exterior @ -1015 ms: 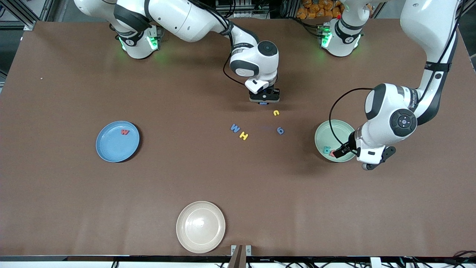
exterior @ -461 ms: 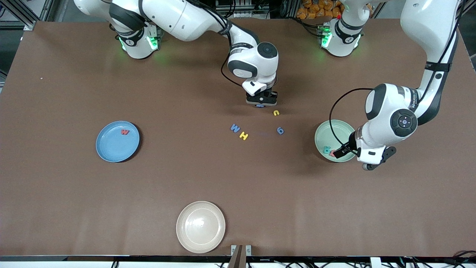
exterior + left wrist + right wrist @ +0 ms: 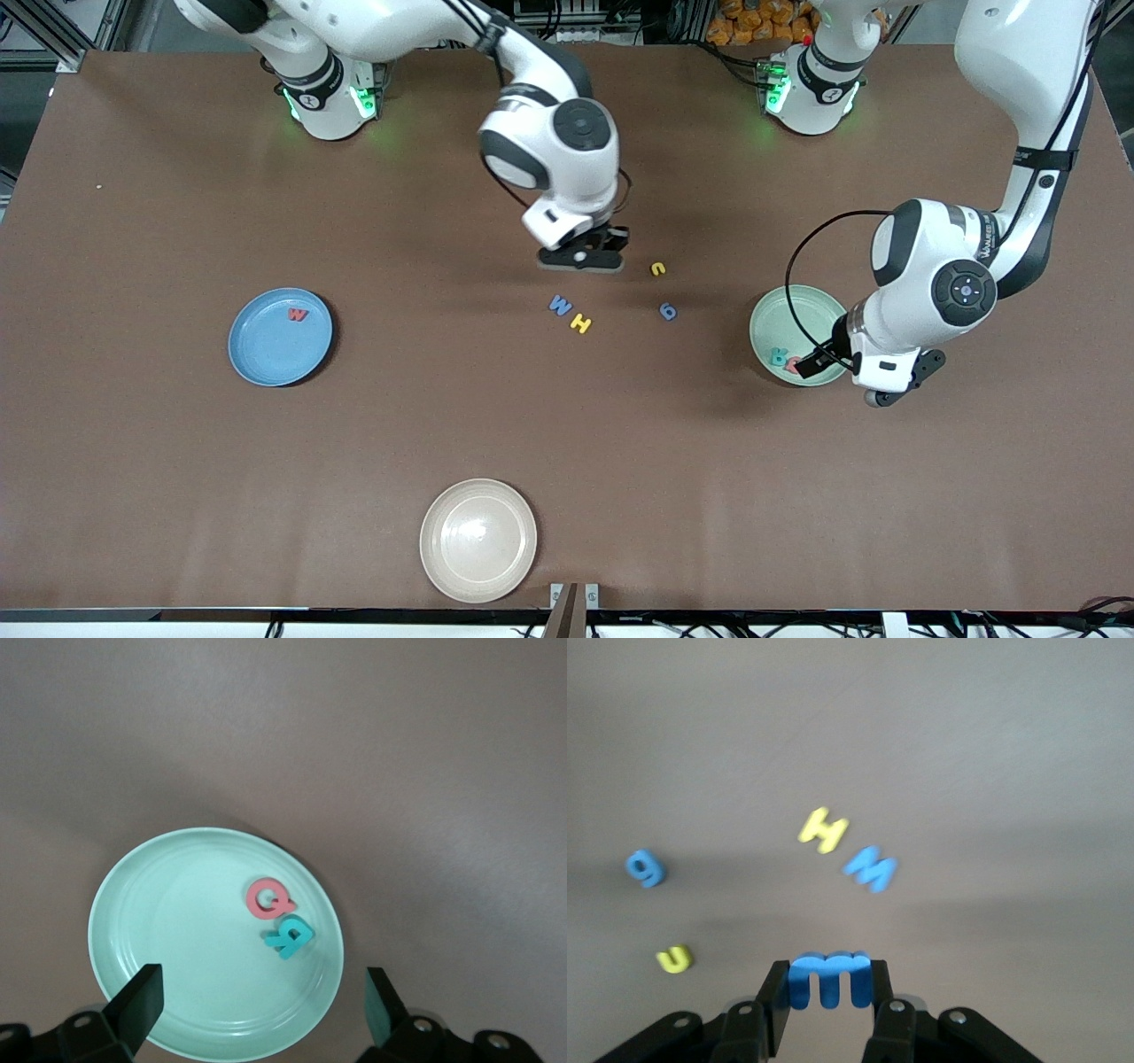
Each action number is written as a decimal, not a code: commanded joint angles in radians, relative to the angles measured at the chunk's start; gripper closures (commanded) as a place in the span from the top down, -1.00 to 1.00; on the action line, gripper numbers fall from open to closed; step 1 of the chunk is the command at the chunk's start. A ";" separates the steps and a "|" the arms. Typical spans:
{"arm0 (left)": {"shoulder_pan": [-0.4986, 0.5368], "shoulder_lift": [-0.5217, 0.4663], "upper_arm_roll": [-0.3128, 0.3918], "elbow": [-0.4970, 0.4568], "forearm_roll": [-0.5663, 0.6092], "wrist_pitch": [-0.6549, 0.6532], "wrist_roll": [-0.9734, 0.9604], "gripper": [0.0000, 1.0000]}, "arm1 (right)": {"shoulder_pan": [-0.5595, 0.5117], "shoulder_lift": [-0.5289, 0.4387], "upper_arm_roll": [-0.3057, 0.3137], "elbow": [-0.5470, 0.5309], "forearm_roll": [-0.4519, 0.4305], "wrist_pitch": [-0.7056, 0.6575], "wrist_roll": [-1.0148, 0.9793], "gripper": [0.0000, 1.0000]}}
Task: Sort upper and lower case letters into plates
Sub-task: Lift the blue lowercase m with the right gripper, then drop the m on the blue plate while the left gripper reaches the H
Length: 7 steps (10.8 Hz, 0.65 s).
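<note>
done: I'm seeing w (image 3: pixel 298 314) in blue plate (image 3: pixel 257 354), Q (image 3: pixel 268 898) and R (image 3: pixel 289 935) in green plate (image 3: pixel 797 310) | right gripper (image 3: pixel 829 1003) gripping m (image 3: pixel 829 978) above the table — lifting | left gripper (image 3: pixel 262 1014) released, waiting over green plate | left: M (image 3: pixel 560 305), H (image 3: pixel 580 323), u (image 3: pixel 657 268), g (image 3: pixel 668 310) lying mid-table

Bare table (image 3: pixel 425 266) toward blue plate (image 3: pixel 280 337) — seemingly nothing between.

A wide desk (image 3: pixel 177 461) with a matte brown top fills the front view. On it, close to the edge nearest the front camera, lies a round, shallow cream-white plate (image 3: pixel 478 540), glossy, holding nothing. At that same edge, just beside the plate, a small grey metal bracket (image 3: pixel 574 595) stands. Past the desk's top edge sits a pile of orange packets (image 3: pixel 753 19).
</note>
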 commanded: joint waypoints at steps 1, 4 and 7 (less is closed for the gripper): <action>-0.019 0.033 -0.001 0.075 -0.011 -0.020 0.009 1.00 | -0.150 -0.132 0.000 -0.080 0.084 -0.154 -0.268 -1.00; -0.099 0.094 -0.004 0.176 -0.017 -0.020 -0.028 1.00 | -0.302 -0.205 -0.072 -0.096 0.099 -0.421 -0.643 -1.00; -0.193 0.162 -0.004 0.256 -0.018 -0.010 -0.167 1.00 | -0.356 -0.224 -0.292 -0.111 0.139 -0.477 -0.997 -1.00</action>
